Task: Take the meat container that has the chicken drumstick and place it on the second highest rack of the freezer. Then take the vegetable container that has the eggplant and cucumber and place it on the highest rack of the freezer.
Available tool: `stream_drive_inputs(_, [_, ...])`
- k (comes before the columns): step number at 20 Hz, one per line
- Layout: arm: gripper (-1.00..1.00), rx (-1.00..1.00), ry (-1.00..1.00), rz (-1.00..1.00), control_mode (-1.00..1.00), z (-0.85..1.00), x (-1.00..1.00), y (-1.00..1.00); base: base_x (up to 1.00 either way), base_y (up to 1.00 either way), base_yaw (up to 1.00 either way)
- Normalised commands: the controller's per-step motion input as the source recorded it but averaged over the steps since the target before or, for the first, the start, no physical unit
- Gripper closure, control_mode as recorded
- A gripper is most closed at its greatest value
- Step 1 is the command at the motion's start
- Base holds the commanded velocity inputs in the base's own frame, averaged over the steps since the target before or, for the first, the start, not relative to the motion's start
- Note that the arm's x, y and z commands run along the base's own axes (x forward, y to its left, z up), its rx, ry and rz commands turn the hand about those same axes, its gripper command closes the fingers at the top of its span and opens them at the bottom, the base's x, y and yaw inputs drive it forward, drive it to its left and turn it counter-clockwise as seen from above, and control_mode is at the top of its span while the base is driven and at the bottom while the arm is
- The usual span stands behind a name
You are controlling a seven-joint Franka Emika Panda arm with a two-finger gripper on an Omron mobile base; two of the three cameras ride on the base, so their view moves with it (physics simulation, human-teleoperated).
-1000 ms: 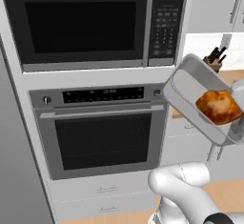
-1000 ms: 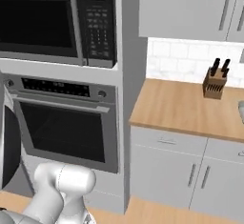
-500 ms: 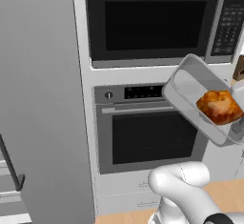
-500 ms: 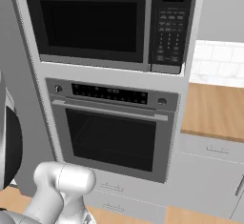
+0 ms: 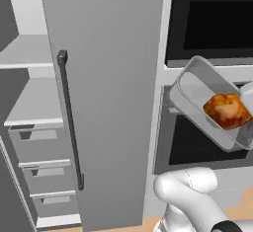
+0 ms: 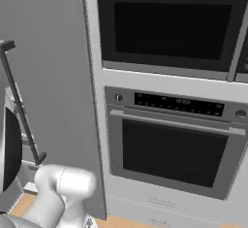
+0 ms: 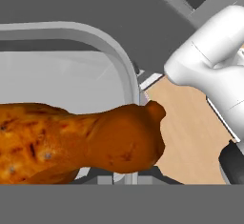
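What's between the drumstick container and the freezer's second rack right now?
The closed fridge door, with its dark bar handle, stands face-on between them. The container with the chicken drumstick is held up to the door's right, before the oven; the pale shelves lie to its left.

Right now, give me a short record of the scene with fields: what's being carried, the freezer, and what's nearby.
carried item: clear meat container, tilted, up at the right of the left base view
contents: chicken drumstick lying inside it
gripper: shut on the meat container; fingertips hidden behind the drumstick in the hand view
freezer: door swung open, dark bar handle on the closed fridge door beside it
freezer interior: highest rack and second highest rack both bare, drawers below
nearby: wall oven, closed, right of the freezer
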Motion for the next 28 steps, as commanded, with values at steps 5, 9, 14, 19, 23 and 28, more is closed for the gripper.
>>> stream_drive_inputs(5, [1.0,0.0,0.0,0.0,1.0,0.0,0.0,0.0,-0.07,0.71,-0.04])
stream_drive_inputs(9, [1.0,0.0,0.0,0.0,1.0,0.0,0.0,0.0,0.0,0.66,-0.11])
stream_drive_inputs(14, [1.0,0.0,0.0,0.0,1.0,0.0,0.0,0.0,0.0,0.77,-0.1])
stream_drive_inputs(19, [1.0,0.0,0.0,0.0,1.0,0.0,0.0,0.0,0.0,0.56,-0.07])
stream_drive_inputs(23, [1.0,0.0,0.0,0.0,1.0,0.0,0.0,0.0,0.0,0.56,-0.03])
stream_drive_inputs(28, [1.0,0.0,0.0,0.0,1.0,0.0,0.0,0.0,0.0,0.6,-0.01])
